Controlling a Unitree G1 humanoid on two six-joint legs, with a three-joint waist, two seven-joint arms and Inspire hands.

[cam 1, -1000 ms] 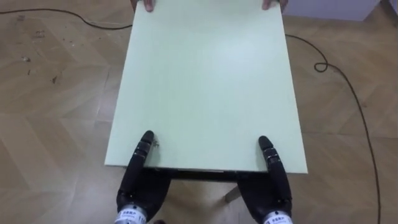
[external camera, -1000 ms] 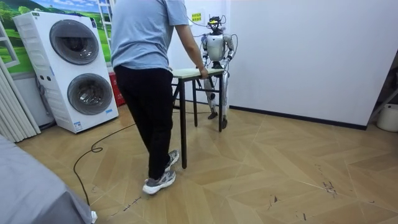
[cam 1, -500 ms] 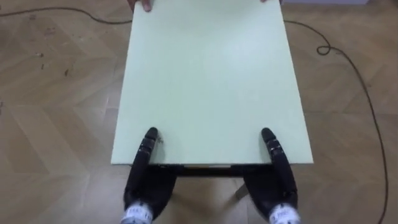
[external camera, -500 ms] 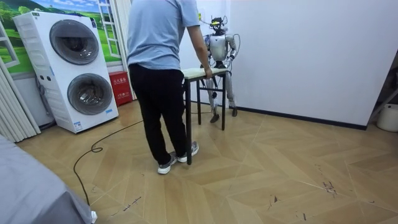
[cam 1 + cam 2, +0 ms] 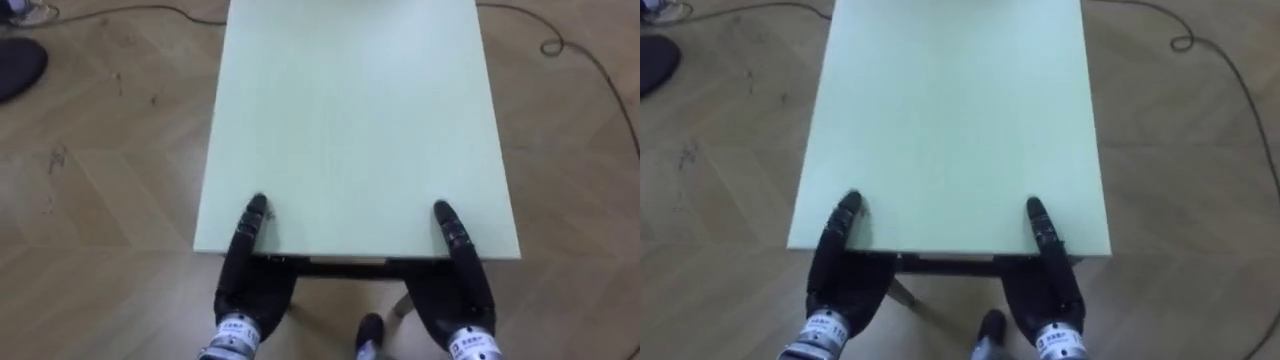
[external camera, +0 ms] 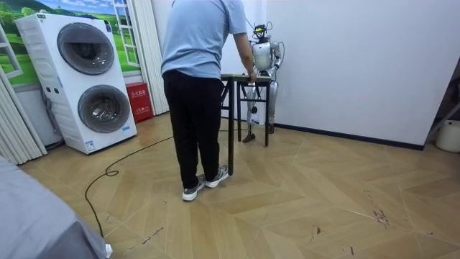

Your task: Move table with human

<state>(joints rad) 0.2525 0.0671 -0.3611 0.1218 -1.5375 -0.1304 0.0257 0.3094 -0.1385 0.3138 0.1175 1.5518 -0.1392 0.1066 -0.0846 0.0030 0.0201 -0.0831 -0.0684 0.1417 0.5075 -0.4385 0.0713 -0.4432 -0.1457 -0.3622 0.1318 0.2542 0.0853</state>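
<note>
In the left eye view, a pale green rectangular table [image 5: 360, 120] is stretching from the top edge down to the lower centre, over a brown wooden parquet floor [image 5: 100, 200]. The robot's left hand [image 5: 250, 290] is reaching up from the lower left and its right hand [image 5: 455, 295] from the lower right. Each is resting its dark tip on the tabletop's near edge while the rest is going underneath, so both are gripping it. A thin black cable [image 5: 590, 60] is lying at the upper right.

In the room view, a person in a light blue shirt and black trousers [image 6: 198, 86] is standing at centre, holding the table's near end. The robot is standing at its far end by the white wall. A white stacked washer and dryer [image 6: 79, 79] is standing at the left.

The right eye view is showing the same table and hands, placed slightly further left
</note>
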